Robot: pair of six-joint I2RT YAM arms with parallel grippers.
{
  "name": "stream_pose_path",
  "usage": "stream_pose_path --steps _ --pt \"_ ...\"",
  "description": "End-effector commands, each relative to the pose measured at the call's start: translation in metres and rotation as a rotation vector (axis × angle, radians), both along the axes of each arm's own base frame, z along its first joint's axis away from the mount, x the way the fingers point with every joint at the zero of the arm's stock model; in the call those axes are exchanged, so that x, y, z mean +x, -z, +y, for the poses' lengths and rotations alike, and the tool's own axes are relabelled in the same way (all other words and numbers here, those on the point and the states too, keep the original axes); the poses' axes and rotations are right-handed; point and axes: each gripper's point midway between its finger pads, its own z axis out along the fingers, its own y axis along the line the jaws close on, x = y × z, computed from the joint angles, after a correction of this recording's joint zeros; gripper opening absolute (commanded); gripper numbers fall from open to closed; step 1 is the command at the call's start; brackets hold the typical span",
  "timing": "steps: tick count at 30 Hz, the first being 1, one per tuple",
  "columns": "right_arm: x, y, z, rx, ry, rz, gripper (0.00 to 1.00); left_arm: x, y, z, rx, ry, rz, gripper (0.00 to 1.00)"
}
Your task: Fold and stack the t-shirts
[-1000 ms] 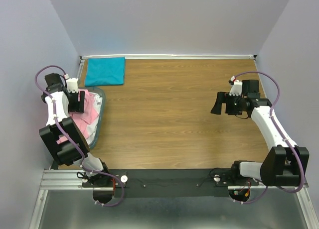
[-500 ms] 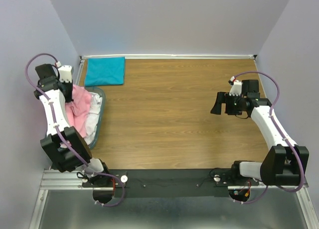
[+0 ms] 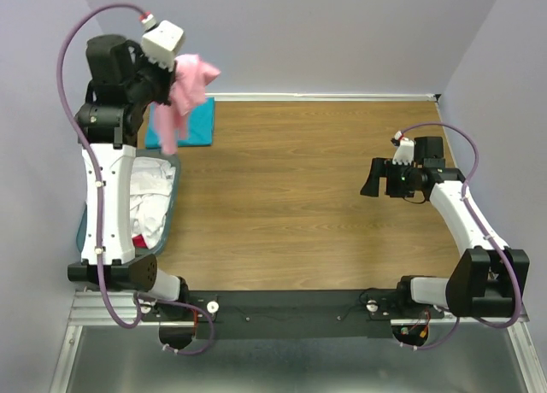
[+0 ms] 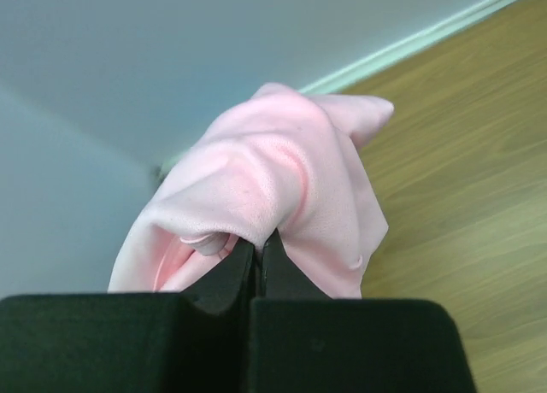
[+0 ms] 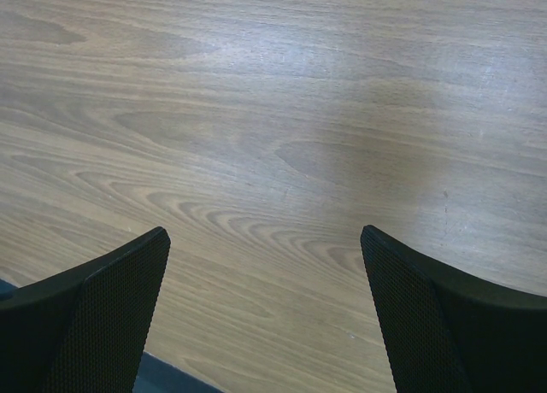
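Overhead we see the counter, the teal t-shirt lying far left, the pink t-shirt hanging high near it; wrist views alone show left fingers pinching pink cloth, right fingers spread wide.

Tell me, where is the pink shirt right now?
Top view, far left: the pink shirt hangs in the air, pinched in the left arm's fingers, over the folded teal shirt, just beyond the basket.
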Motion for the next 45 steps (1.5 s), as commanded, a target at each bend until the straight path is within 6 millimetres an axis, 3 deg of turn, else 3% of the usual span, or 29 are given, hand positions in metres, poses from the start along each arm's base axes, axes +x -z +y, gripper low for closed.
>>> stream_pose_path --steps 1,2,3,5,6,8,9,10,11,12,13,15,18,19,24,28,29,31,35,37,40,42,45 --pt "0.009 -0.013 -0.001 0.001 -0.011 -0.048 1.00 -0.005 -0.042 -0.077 -0.100 0.231 -0.056 0.00" --pt "0.008 -0.015 -0.002 -0.003 -0.008 -0.054 1.00 -0.011 -0.048 -0.105 -0.113 0.305 -0.063 0.00" --pt "0.009 -0.017 -0.003 -0.008 -0.007 -0.060 1.00 -0.014 -0.059 -0.118 -0.128 0.343 -0.083 0.00" --pt "0.009 -0.020 -0.005 -0.031 -0.017 -0.076 1.00 -0.016 -0.049 -0.146 -0.127 0.430 -0.057 0.00" --pt "0.010 -0.025 -0.007 -0.044 -0.028 -0.095 1.00 -0.019 -0.028 -0.163 -0.113 0.490 -0.005 0.13" --pt "0.008 -0.031 -0.005 -0.044 -0.046 -0.103 1.00 -0.033 0.005 -0.185 -0.121 0.637 0.093 0.57" --pt "0.007 -0.036 -0.006 -0.049 -0.048 -0.120 1.00 -0.035 0.039 -0.188 -0.123 0.654 0.182 0.94" --pt "0.007 -0.041 -0.006 -0.056 -0.056 -0.136 1.00 -0.041 0.046 -0.187 -0.126 0.661 0.190 0.98" --pt "0.006 -0.044 -0.006 -0.060 -0.060 -0.145 1.00 -0.043 0.057 -0.184 -0.121 0.667 0.198 0.98" --pt "0.004 -0.048 -0.006 -0.060 -0.067 -0.157 1.00 -0.042 0.085 -0.179 -0.122 0.660 0.240 0.98" --pt "0.004 -0.049 -0.005 -0.063 -0.077 -0.160 1.00 -0.048 0.084 -0.173 -0.110 0.653 0.207 0.98" --pt "0.000 -0.046 -0.003 -0.051 -0.094 -0.148 1.00 -0.051 0.101 -0.169 -0.086 0.651 0.213 0.98" --pt "-0.002 -0.033 0.002 -0.029 -0.130 -0.098 1.00 -0.063 0.146 -0.167 -0.040 0.689 0.287 0.99" --pt "-0.002 -0.027 0.003 -0.022 -0.143 -0.075 1.00 -0.070 0.169 -0.167 -0.035 0.698 0.340 0.98" --pt "0.000 0.005 0.006 0.002 -0.181 0.044 1.00 -0.083 0.232 -0.180 0.026 0.733 0.436 0.97" --pt "0.009 0.018 0.007 0.009 -0.191 0.084 1.00 -0.082 0.273 -0.194 0.028 0.738 0.530 0.85" --pt "0.012 0.018 0.007 0.008 -0.194 0.084 1.00 -0.078 0.289 -0.193 0.038 0.712 0.570 0.78" --pt "0.023 0.020 0.007 0.000 -0.199 0.082 0.98 -0.070 0.310 -0.195 0.055 0.675 0.607 0.73" --pt "0.042 0.018 0.012 -0.026 -0.221 0.062 0.91 -0.049 0.331 -0.195 0.080 0.602 0.623 0.64" --pt "0.046 0.021 0.028 -0.030 -0.263 0.067 0.85 -0.038 0.339 -0.195 0.092 0.581 0.632 0.57" --pt "0.056 0.021 0.052 -0.053 -0.319 0.059 0.80 -0.029 0.351 -0.196 0.104 0.569 0.650 0.55" --pt "0.064 0.021 0.069 -0.081 -0.351 0.040 0.80 -0.026 0.359 -0.196 0.114 0.562 0.664 0.54" --pt "0.084 0.028 0.078 -0.097 -0.343 0.030 0.82 -0.024 0.379 -0.194 0.128 0.546 0.709 0.51"
